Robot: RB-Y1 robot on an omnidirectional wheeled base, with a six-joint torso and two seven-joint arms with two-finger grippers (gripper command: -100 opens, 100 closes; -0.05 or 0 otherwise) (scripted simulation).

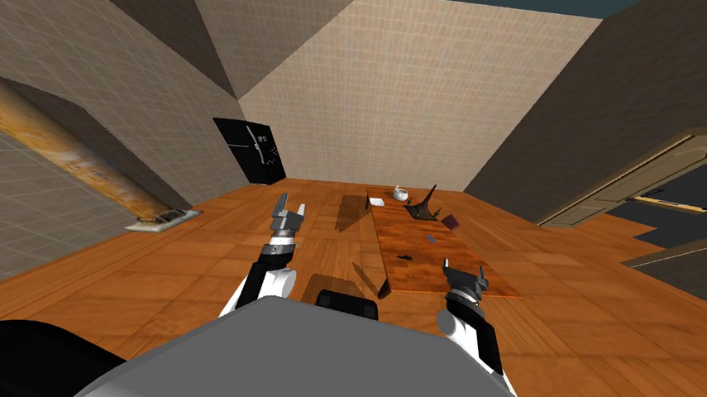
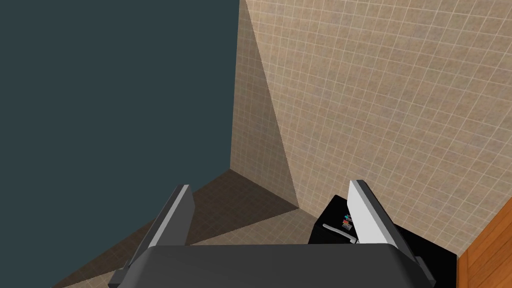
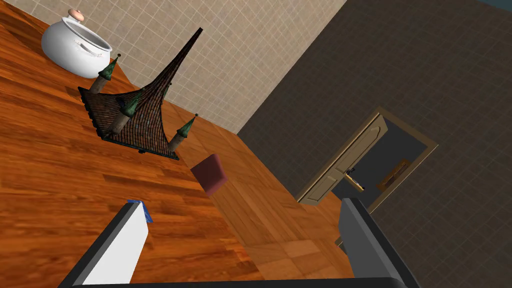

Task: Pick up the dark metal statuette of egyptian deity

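Approach is in hand — right gripper (image 1: 465, 278) and left gripper (image 1: 289, 214) both gape empty — next, reach the small dark figure (image 1: 404, 257) on the long brown wooden table (image 1: 396, 230).

On the wooden surface (image 3: 50, 190) I see a dark tiled model roof (image 3: 145, 115) with a tall spire and small green-capped turrets. A white lidded pot (image 3: 75, 42) stands just behind it. A maroon block (image 3: 210, 172) sits near it at the surface's edge. A small blue item (image 3: 147, 214) lies apart from it, on the side away from the pot. Well beyond it, a panelled door (image 3: 345, 160) stands open.
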